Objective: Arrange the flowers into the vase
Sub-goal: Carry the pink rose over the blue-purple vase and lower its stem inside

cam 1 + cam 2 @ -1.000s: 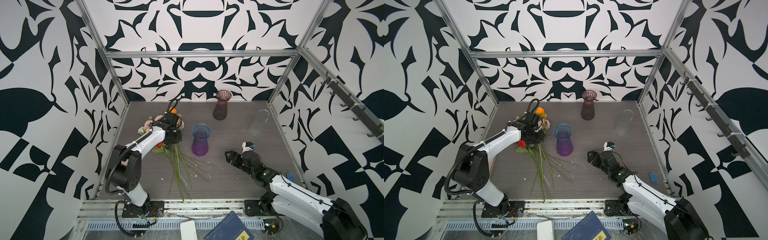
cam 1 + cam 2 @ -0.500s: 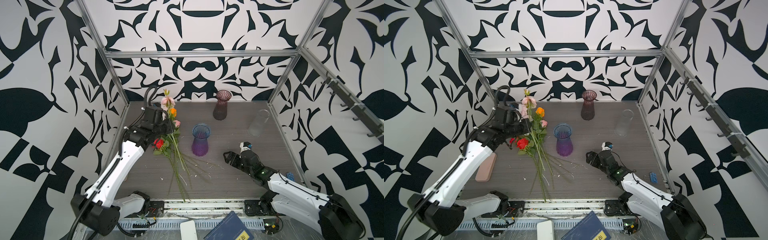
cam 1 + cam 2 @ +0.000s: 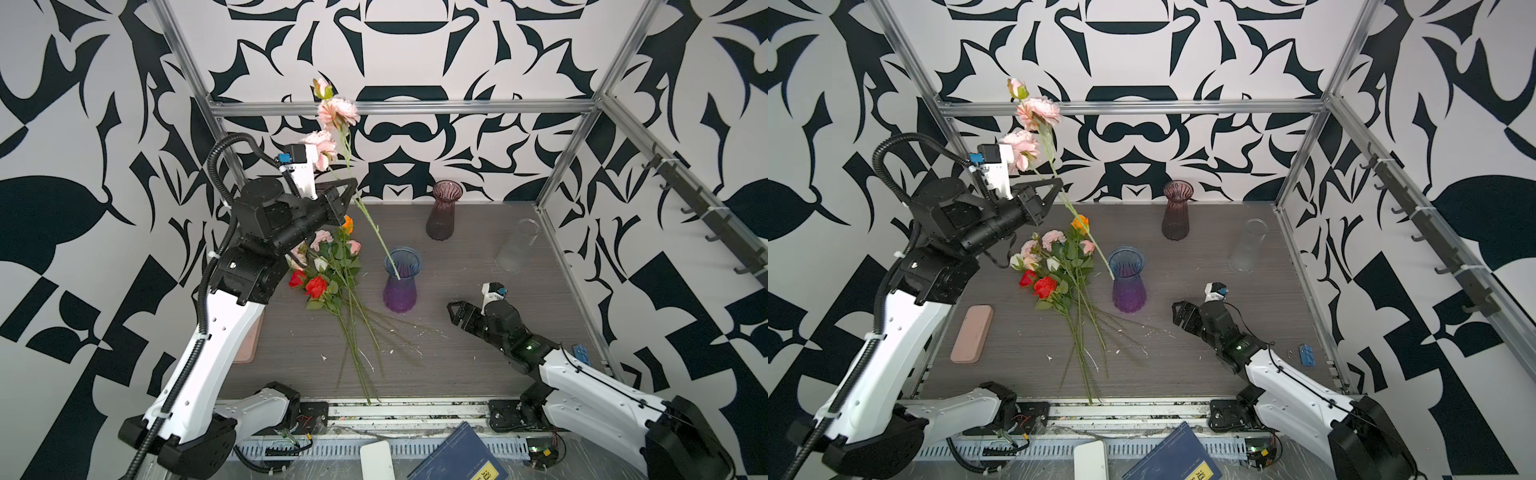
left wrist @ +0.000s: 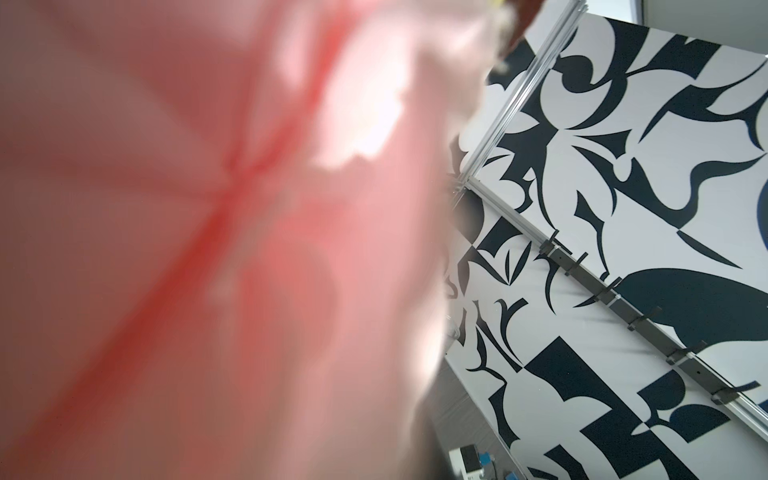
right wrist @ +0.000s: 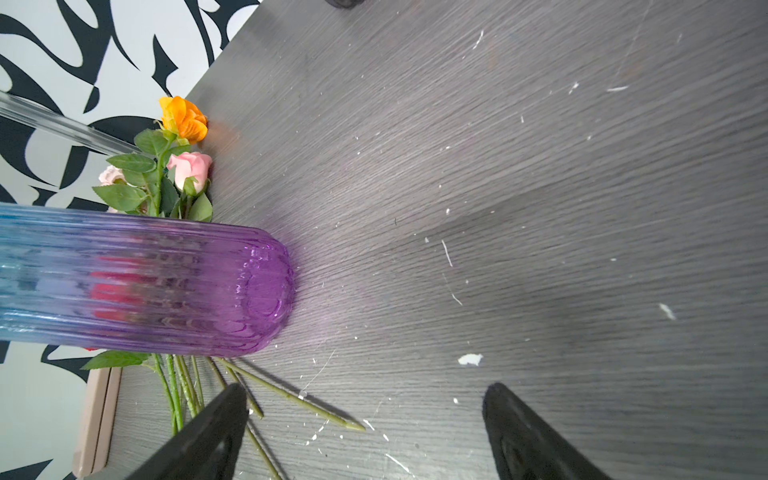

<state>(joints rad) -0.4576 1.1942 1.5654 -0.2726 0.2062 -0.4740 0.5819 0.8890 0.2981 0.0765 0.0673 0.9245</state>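
top views show the left pincer [image 3: 352, 190] clamped mid-stem on the pink spray [image 3: 337, 112], its tip at the mouth of the blue-purple vase [image 3: 400, 291], right pincer [image 3: 455, 316] agape and empty; light, springy, top-heavy stem, i'd judge, best held below the blooms.

Flowers [image 3: 336, 282] on table [image 3: 457, 365], left of front vase [image 3: 400, 291]

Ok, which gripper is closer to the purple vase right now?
Right. The right gripper sits low beside the purple vase, open and apart from it. The left gripper hangs high to the left of it, holding the pink spray by its stem.
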